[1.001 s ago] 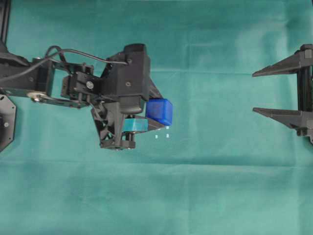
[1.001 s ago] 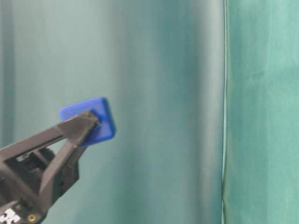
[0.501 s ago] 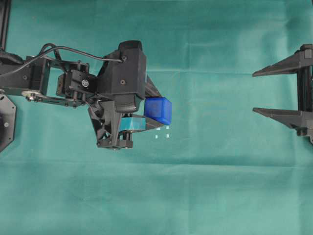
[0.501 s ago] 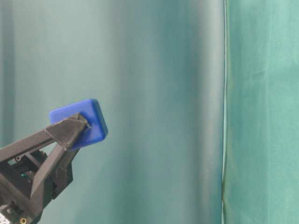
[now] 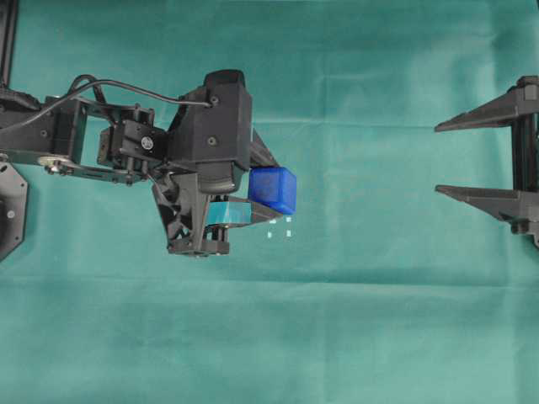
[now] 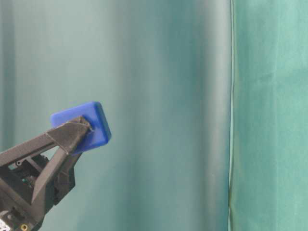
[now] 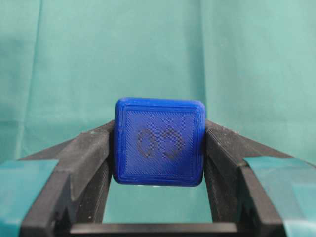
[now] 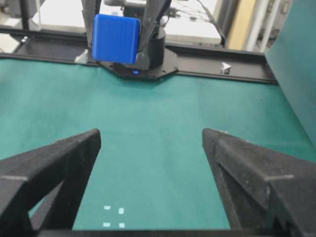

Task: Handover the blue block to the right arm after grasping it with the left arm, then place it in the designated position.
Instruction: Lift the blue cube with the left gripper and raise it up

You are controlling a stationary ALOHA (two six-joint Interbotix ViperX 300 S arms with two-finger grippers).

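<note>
One blue block [image 5: 273, 190] is sitting pinched between the teal-padded fingers of the left tool [image 5: 263, 195], lifted clear of the green tabletop [image 5: 354, 320]; the left wrist view is showing both fingers pressing its side faces, with the embossed figure facing the camera. Compared with a second ago, the block and the left arm [image 5: 126, 147] have drawn slightly toward nine o'clock in the overhead view and, in the table-level view, shifted a little toward nine o'clock as well; over the last half second nothing is changing. That suggests the left arm is settling into a waiting pose for the handover. The four white marks of the designated position [image 5: 280, 227] are lying on the cloth just at five o'clock of the block. The right tool [image 5: 484, 156] is standing with its plain black fingers spread wide and gripping nothing, well apart at three o'clock, unmoved. Judging from this, the handover is not yet begun, and the right arm needs to close the gap.
</note>
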